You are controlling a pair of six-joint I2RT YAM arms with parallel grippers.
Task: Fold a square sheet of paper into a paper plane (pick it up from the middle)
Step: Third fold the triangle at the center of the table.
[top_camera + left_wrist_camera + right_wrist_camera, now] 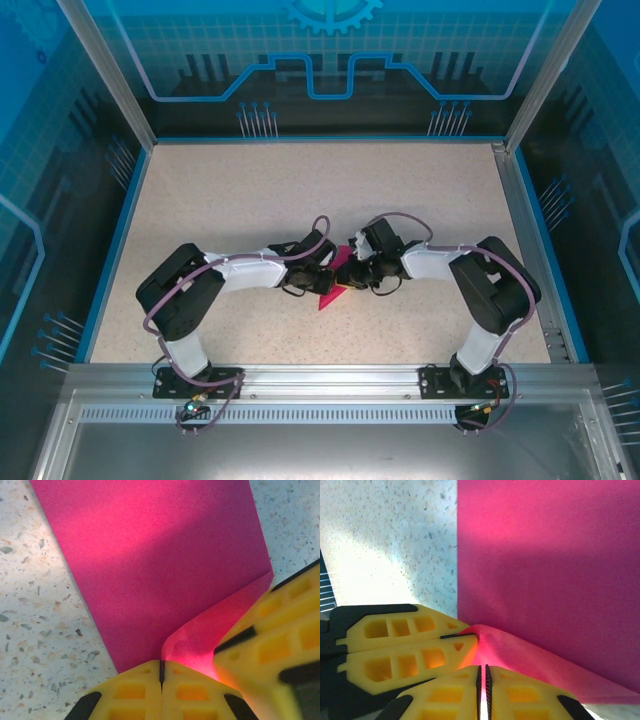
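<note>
Yellow pads sit closest to my left wrist camera. The left end effector [161,667] is clenched, pads pressed together. A lifted flap of the paper plane [160,555] runs into the seam, so I read it as pinching the paper. Opposite it, the right end effector [482,677] is slightly open at the same raised flap, its tips just beside the left one's. The paper plane lies in the middle of the worktop [250,200], between the two arms. Most of it is flat on the speckled surface, and only the pinched edge is humped up. From above it reads as a pointed magenta wedge aimed toward the arm bases.

My judgement is that I'm setting a crease. To do it well I'd pinch firmly with both end effectors and move the two wrists together, so the flap doesn't twist or tear between them. Then I'd lay the flap edge-on-edge against the flat panel and press along the fold. Thin paper slips, so I'd go slowly and watch the straight edges for skew.
</note>
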